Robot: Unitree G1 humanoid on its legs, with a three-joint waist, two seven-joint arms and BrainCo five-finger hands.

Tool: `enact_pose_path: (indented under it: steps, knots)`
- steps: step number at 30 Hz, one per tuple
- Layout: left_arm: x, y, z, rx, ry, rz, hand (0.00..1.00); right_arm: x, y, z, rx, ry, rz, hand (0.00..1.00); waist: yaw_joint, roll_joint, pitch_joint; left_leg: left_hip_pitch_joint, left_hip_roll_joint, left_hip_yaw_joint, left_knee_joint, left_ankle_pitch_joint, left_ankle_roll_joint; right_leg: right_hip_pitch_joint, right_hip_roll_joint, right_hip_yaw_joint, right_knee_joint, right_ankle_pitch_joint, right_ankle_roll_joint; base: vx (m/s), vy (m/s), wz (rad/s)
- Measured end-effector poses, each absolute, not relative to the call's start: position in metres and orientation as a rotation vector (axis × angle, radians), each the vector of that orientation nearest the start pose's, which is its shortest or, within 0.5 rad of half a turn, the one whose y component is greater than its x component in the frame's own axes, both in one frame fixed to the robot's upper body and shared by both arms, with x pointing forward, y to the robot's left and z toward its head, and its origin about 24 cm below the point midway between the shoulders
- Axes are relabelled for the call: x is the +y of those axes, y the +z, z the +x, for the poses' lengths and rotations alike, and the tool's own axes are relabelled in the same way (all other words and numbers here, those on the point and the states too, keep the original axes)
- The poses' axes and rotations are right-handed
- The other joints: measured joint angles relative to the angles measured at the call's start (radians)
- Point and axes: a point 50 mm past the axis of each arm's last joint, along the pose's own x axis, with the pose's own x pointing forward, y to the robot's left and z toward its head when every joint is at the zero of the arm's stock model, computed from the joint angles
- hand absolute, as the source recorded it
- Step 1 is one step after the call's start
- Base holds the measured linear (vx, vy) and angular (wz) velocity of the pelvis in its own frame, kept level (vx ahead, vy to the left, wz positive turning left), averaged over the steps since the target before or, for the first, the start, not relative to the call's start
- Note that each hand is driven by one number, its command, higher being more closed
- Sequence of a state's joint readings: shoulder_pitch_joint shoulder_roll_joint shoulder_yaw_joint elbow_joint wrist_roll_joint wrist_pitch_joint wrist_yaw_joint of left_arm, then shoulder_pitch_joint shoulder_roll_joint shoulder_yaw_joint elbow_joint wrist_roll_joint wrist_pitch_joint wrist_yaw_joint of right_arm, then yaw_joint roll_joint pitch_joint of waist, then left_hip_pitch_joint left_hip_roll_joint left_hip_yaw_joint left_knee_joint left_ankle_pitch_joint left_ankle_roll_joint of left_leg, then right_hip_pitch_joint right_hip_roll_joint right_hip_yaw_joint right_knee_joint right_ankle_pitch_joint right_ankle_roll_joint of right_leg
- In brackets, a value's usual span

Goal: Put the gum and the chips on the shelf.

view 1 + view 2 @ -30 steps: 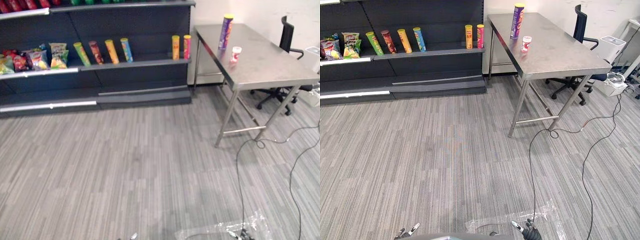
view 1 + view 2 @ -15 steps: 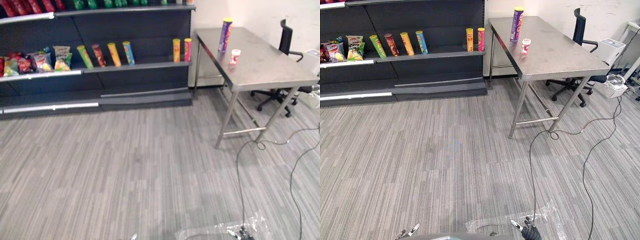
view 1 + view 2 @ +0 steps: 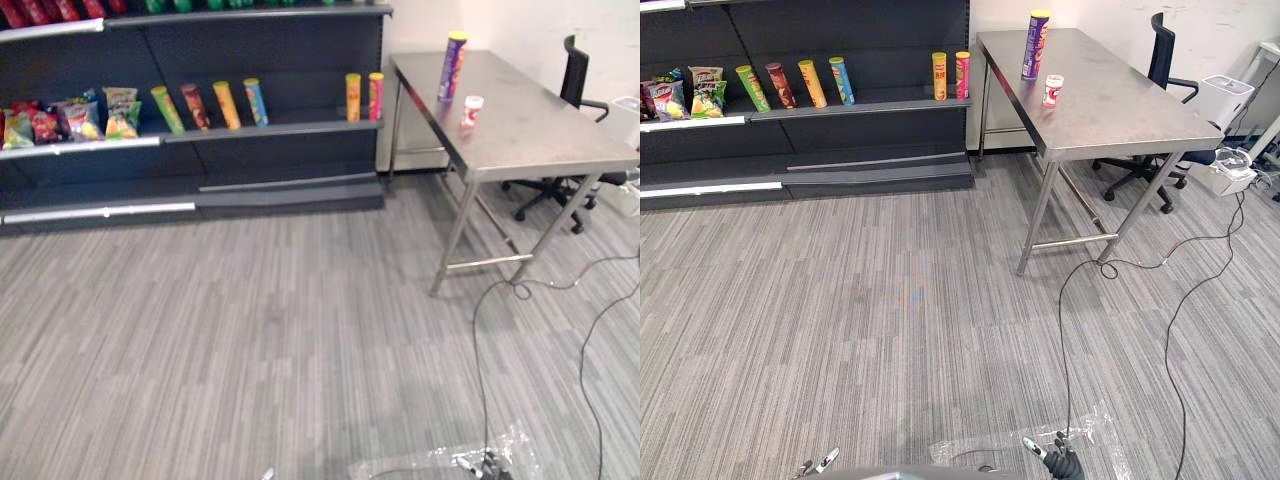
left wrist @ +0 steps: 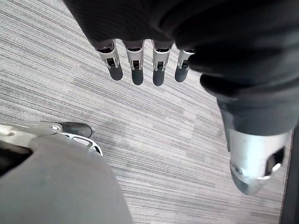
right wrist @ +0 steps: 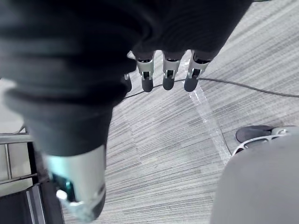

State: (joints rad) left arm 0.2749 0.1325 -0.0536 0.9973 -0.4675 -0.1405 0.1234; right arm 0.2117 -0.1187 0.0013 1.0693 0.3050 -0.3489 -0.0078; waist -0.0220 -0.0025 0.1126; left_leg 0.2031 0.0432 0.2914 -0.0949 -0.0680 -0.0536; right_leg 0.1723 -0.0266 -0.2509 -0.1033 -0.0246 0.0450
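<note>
Since a second ago only the head camera has swayed a little; nothing in the room has changed place. The grey carpet floor [image 3: 250,330] lies open between the robot and everything else, so there is free room to walk. The dark shelf unit [image 3: 280,128] stands at the far left with snack bags [image 3: 70,118] and a row of chip cans [image 3: 225,103] on its middle board. A bare stretch of that board shows between the slanted cans and the two upright ones at its right end. The steel counter [image 3: 1110,110] stands at the far right, its near corner and legs jutting toward the walking path, with an office chair [image 3: 1160,60] behind it. On the counter's far end the purple chips can [image 3: 1036,44] stands upright, and the small gum tub [image 3: 1052,91] sits just beside it, nearer the robot. The left robot hand [image 4: 135,65] and the right robot hand [image 5: 168,70] hang low over the carpet, fingers straight and holding nothing. The task looks unstarted: the next move is likely to approach the counter's long side, keeping off its corner, to reach both items.
</note>
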Motion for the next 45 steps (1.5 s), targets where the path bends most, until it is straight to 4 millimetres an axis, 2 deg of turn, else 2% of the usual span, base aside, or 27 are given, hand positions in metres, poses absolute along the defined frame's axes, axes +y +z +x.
enact_pose_path:
  steps: [5,6,8,9,10,12,15,17,18,19,21,22,23,25,27,29,31,32,33,34,36,38,40,41,43,44,45]
  knots:
    - [0.209,-0.163,0.033,1.111,0.505,-0.221,0.00,-0.209,-0.154,0.065,0.893,-0.328,0.087,0.00,0.000,-0.003,0.003,0.006,0.009,0.008,0.004,-0.005,-0.006,0.003,0.006,0.007,0.012,-0.005,-0.006,-0.06,-0.035,-0.05]
    - [0.210,-0.163,0.033,1.112,0.516,-0.236,0.00,-0.210,-0.154,0.065,0.897,-0.327,0.086,0.00,-0.001,-0.005,0.005,-0.025,0.020,0.012,0.064,-0.033,-0.013,-0.014,0.005,0.010,0.039,-0.018,-0.017,-0.04,-0.060,-0.08]
    - [0.213,-0.162,0.034,1.103,0.546,-0.262,0.00,-0.210,-0.153,0.066,0.892,-0.324,0.088,0.00,0.004,-0.001,0.012,-0.113,0.060,0.030,0.263,-0.104,-0.049,-0.041,0.003,0.018,0.080,-0.060,-0.035,-0.03,-0.072,-0.06]
    - [0.217,-0.161,0.037,1.083,0.558,-0.273,0.00,-0.207,-0.153,0.067,0.893,-0.311,0.102,0.00,0.004,-0.018,0.028,-0.194,0.091,0.042,0.445,-0.111,-0.060,-0.042,-0.003,0.019,0.097,-0.070,-0.039,-0.03,-0.099,-0.05]
    - [0.217,-0.159,0.042,1.053,0.556,-0.295,0.00,-0.208,-0.153,0.067,0.894,-0.288,0.108,0.00,0.010,-0.018,0.053,-0.266,0.138,0.055,0.628,-0.097,-0.073,-0.034,0.000,0.028,0.112,-0.079,-0.047,-0.02,-0.096,-0.08]
    - [0.216,-0.159,0.042,1.042,0.588,-0.345,0.00,-0.209,-0.154,0.064,0.910,-0.278,0.113,0.00,0.028,-0.008,0.083,-0.335,0.183,0.047,0.778,-0.103,-0.077,-0.012,0.001,0.041,0.126,-0.093,-0.054,0.03,-0.013,-0.19]
    - [0.211,-0.160,0.033,1.041,0.587,-0.410,0.00,-0.215,-0.154,0.059,0.923,-0.289,0.123,0.00,0.028,-0.005,0.086,-0.351,0.178,0.049,0.647,-0.130,-0.069,0.014,-0.032,0.061,0.125,-0.105,-0.040,0.13,0.095,-0.17]
    - [0.209,-0.161,0.029,1.043,0.575,-0.431,0.00,-0.218,-0.153,0.060,0.913,-0.301,0.133,0.00,0.027,-0.001,0.090,-0.357,0.152,0.019,0.464,-0.081,-0.070,0.021,-0.062,0.071,0.126,-0.115,-0.024,0.16,0.143,-0.12]
    - [0.207,-0.161,0.028,1.045,0.568,-0.440,0.00,-0.217,-0.153,0.059,0.916,-0.297,0.135,0.00,0.027,0.005,0.092,-0.356,0.138,-0.014,0.336,-0.020,-0.081,0.031,-0.079,0.075,0.127,-0.126,-0.008,0.22,0.241,-0.04]
    - [0.203,-0.162,0.026,1.048,0.567,-0.451,0.00,-0.218,-0.153,0.060,0.908,-0.288,0.136,0.00,0.028,0.020,0.097,-0.358,0.143,-0.053,0.235,0.030,-0.090,0.046,-0.084,0.084,0.126,-0.137,0.008,0.27,0.309,-0.10]
    - [0.196,-0.163,0.022,1.062,0.572,-0.468,0.00,-0.223,-0.151,0.061,0.899,-0.279,0.124,0.00,0.029,0.048,0.107,-0.367,0.172,-0.088,0.202,0.045,-0.093,0.075,-0.083,0.103,0.126,-0.162,0.044,0.29,0.379,-0.34]
    - [0.195,-0.164,0.016,1.077,0.586,-0.473,0.00,-0.222,-0.151,0.061,0.898,-0.279,0.126,0.00,0.029,0.043,0.105,-0.362,0.181,-0.077,0.247,0.103,-0.080,0.096,-0.103,0.125,0.133,-0.187,0.073,0.33,0.377,-0.53]
    - [0.196,-0.164,0.011,1.085,0.594,-0.472,0.00,-0.221,-0.152,0.061,0.899,-0.279,0.128,0.00,0.039,0.045,0.100,-0.356,0.164,-0.065,0.266,0.110,-0.069,0.099,-0.124,0.138,0.143,-0.198,0.075,0.36,0.321,-0.56]
    - [0.211,-0.161,0.016,1.068,0.606,-0.425,0.00,-0.208,-0.154,0.062,0.900,-0.262,0.154,0.00,0.042,-0.026,0.079,-0.359,0.104,-0.029,0.315,0.053,-0.020,0.084,-0.198,0.150,0.197,-0.199,0.080,0.40,0.270,-0.27]
    - [0.217,-0.160,0.025,1.047,0.599,-0.412,0.00,-0.202,-0.155,0.061,0.904,-0.266,0.160,0.00,0.039,-0.043,0.072,-0.354,0.071,-0.023,0.334,0.017,-0.001,0.055,-0.231,0.150,0.265,-0.168,0.096,0.32,0.254,0.05]
    - [0.216,-0.161,0.026,1.055,0.592,-0.403,0.00,-0.204,-0.155,0.059,0.905,-0.289,0.151,0.00,0.040,-0.040,0.067,-0.312,0.041,-0.006,0.322,-0.017,0.017,-0.006,-0.263,0.151,0.426,-0.126,0.096,0.29,0.261,-0.01]
    - [0.218,-0.162,0.024,1.066,0.586,-0.396,0.00,-0.205,-0.155,0.058,0.905,-0.303,0.149,0.00,0.038,-0.045,0.059,-0.248,0.011,0.000,0.268,-0.029,0.033,-0.087,-0.312,0.137,0.630,-0.052,0.085,0.26,0.196,0.07]
    - [0.218,-0.161,0.023,1.068,0.583,-0.395,0.00,-0.205,-0.154,0.058,0.900,-0.304,0.149,0.00,0.035,-0.049,0.056,-0.203,-0.015,-0.002,0.234,-0.038,0.046,-0.131,-0.352,0.120,0.742,0.031,0.078,0.36,0.215,0.12]
    - [0.218,-0.162,0.022,1.069,0.580,-0.395,0.00,-0.205,-0.154,0.056,0.902,-0.307,0.147,0.00,0.033,-0.039,0.055,-0.161,-0.028,-0.004,0.209,-0.050,0.067,-0.179,-0.375,0.120,0.861,0.062,0.066,0.37,0.188,0.10]
    - [0.218,-0.162,0.021,1.072,0.583,-0.393,0.00,-0.206,-0.153,0.057,0.895,-0.308,0.146,0.00,0.029,-0.040,0.053,-0.137,-0.030,-0.007,0.201,-0.062,0.090,-0.216,-0.373,0.103,0.939,-0.008,0.061,0.25,0.098,0.04]
    - [0.218,-0.162,0.020,1.079,0.589,-0.386,0.00,-0.206,-0.151,0.062,0.871,-0.302,0.146,0.00,0.020,-0.033,0.054,-0.085,-0.020,-0.014,0.180,-0.073,0.098,-0.270,-0.342,0.026,1.002,-0.146,0.050,0.35,0.060,0.05]
    - [0.215,-0.162,0.024,1.080,0.577,-0.376,0.00,-0.207,-0.150,0.064,0.859,-0.307,0.146,0.00,0.005,-0.017,0.055,-0.046,0.010,-0.020,0.161,-0.087,0.084,-0.318,-0.271,-0.063,0.933,-0.209,0.020,0.34,-0.001,0.12]
    - [0.214,-0.162,0.031,1.080,0.582,-0.365,0.00,-0.209,-0.147,0.066,0.833,-0.321,0.135,0.00,-0.005,-0.004,0.058,-0.011,0.052,-0.032,0.149,-0.113,0.059,-0.395,-0.183,-0.100,0.742,-0.210,0.016,0.32,-0.090,0.19]
    - [0.213,-0.162,0.034,1.078,0.579,-0.365,0.00,-0.210,-0.147,0.066,0.828,-0.328,0.130,0.00,-0.005,-0.001,0.060,-0.006,0.064,-0.037,0.149,-0.120,0.048,-0.413,-0.165,-0.097,0.679,-0.199,0.023,0.33,-0.140,0.25]
    - [0.214,-0.161,0.042,1.072,0.563,-0.344,0.00,-0.210,-0.146,0.064,0.817,-0.342,0.128,0.00,-0.007,-0.001,0.060,0.002,0.083,-0.069,0.146,-0.153,0.017,-0.440,-0.124,-0.045,0.347,-0.061,0.042,0.41,-0.222,0.48]
    - [0.215,-0.161,0.043,1.072,0.558,-0.328,0.00,-0.209,-0.146,0.062,0.822,-0.350,0.126,0.00,-0.007,-0.009,0.062,0.029,0.073,-0.093,0.132,-0.174,-0.010,-0.441,-0.134,0.017,0.198,0.010,0.087,0.44,-0.260,0.53]
    - [0.216,-0.161,0.042,1.072,0.562,-0.326,0.00,-0.208,-0.147,0.061,0.824,-0.350,0.126,0.00,-0.007,-0.013,0.063,0.036,0.068,-0.099,0.130,-0.181,-0.019,-0.439,-0.140,0.028,0.185,0.008,0.095,0.49,-0.296,0.62]
